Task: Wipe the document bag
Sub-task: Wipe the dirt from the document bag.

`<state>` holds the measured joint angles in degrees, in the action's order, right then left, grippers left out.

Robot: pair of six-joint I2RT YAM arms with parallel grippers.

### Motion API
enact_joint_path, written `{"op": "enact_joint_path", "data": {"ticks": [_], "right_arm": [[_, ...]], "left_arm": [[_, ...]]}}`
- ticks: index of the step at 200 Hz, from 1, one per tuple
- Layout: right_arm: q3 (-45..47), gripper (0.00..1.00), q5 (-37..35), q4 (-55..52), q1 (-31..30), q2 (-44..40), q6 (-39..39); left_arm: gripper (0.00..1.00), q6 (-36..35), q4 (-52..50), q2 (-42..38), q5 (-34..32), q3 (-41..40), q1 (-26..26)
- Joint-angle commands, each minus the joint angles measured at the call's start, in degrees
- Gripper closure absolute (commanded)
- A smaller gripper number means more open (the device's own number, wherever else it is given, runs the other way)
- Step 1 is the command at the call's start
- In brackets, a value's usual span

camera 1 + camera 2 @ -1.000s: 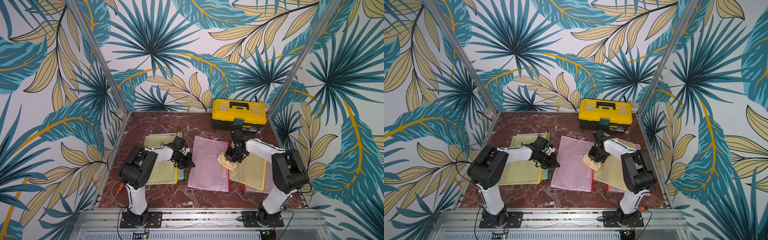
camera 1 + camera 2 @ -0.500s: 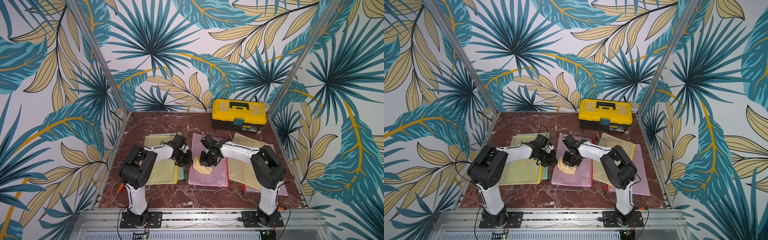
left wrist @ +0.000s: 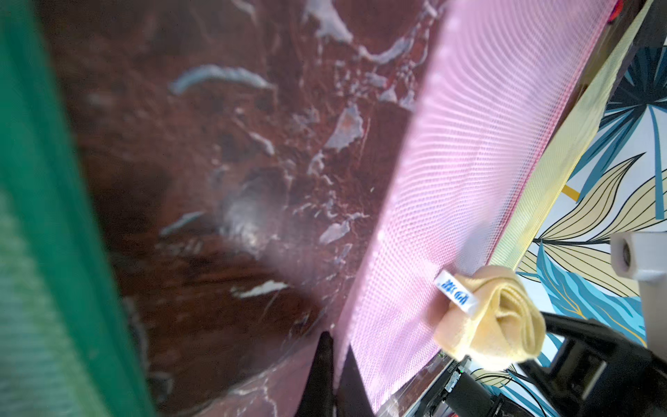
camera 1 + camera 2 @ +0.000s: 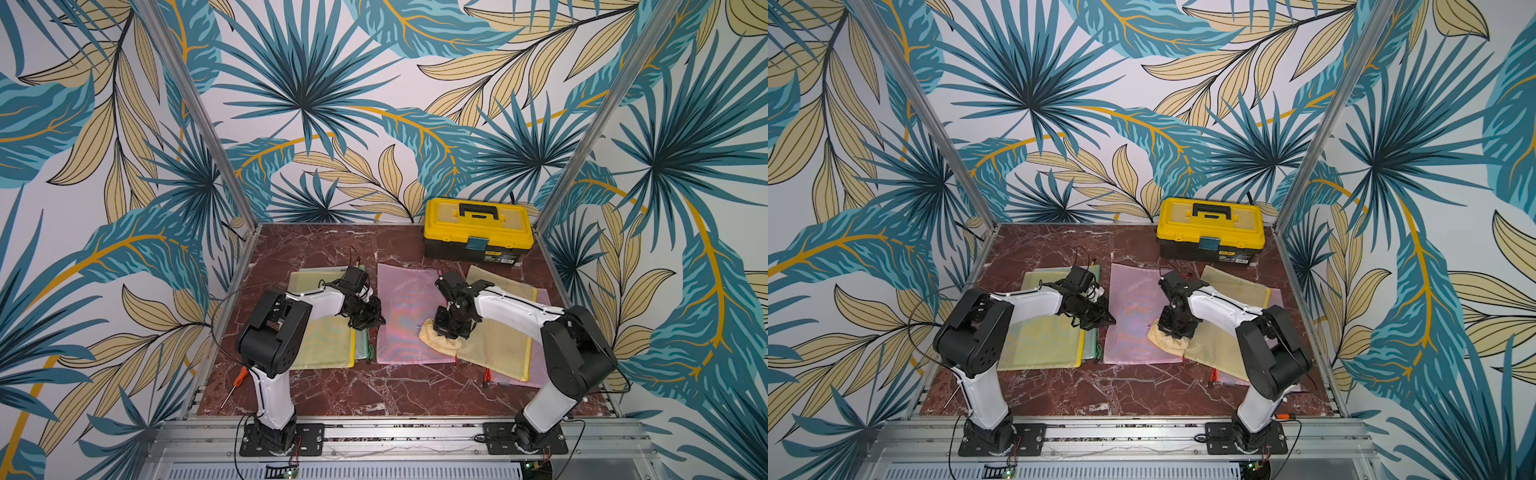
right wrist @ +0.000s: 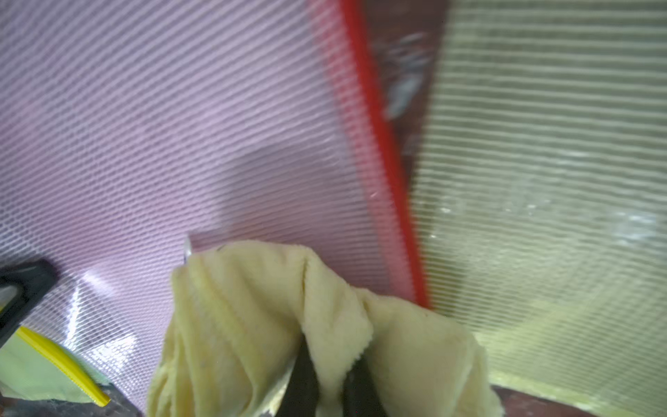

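**Workpiece.** The pink mesh document bag [image 4: 405, 316] lies flat at the centre of the tabletop. It appears thin, light and limp, with a slick surface. Expect it to slide or ruck under wiping pressure. Restrain it at a border, preferably opposite the stiffer red zip edge [image 5: 382, 162].

**End effectors.** The right gripper [image 5: 328, 382] is closed on a bunched cream cloth [image 4: 440, 341]. The cloth rests at the bag's right edge, near its front corner. The left gripper [image 3: 334, 361] is closed and appears to pinch the bag's left edge.

**Surroundings.** A yellow mesh bag [image 4: 498, 332] lies just beside the bag on the right. Another yellow bag [image 4: 324, 345] lies to the left. A yellow toolbox [image 4: 478, 230] stands at the back right corner.
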<state>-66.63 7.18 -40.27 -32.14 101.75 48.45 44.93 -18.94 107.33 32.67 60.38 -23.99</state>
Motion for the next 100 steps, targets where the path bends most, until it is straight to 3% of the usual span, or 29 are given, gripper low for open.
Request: {"op": "enact_joint_path", "data": {"ticks": [1,24,43,100], "right_arm": [[-6.04,1.0,2.73,1.36,-5.89,7.23,2.38],[-5.82,1.0,5.94,6.27,-7.53,9.87,4.6],[-1.9,1.0,4.55,5.33,-5.77,8.29,3.7],[13.78,1.0,-2.09,-1.99,8.77,-5.19,-3.24]], "left_arm": [[1.0,0.75,0.25,-0.72,-1.15,1.39,0.26],[1.0,1.05,0.16,-0.19,-0.64,1.48,0.33],[1.0,1.25,0.3,-0.7,-1.18,0.77,0.33],[1.0,1.13,0.27,-0.37,-1.72,0.52,0.61]]}}
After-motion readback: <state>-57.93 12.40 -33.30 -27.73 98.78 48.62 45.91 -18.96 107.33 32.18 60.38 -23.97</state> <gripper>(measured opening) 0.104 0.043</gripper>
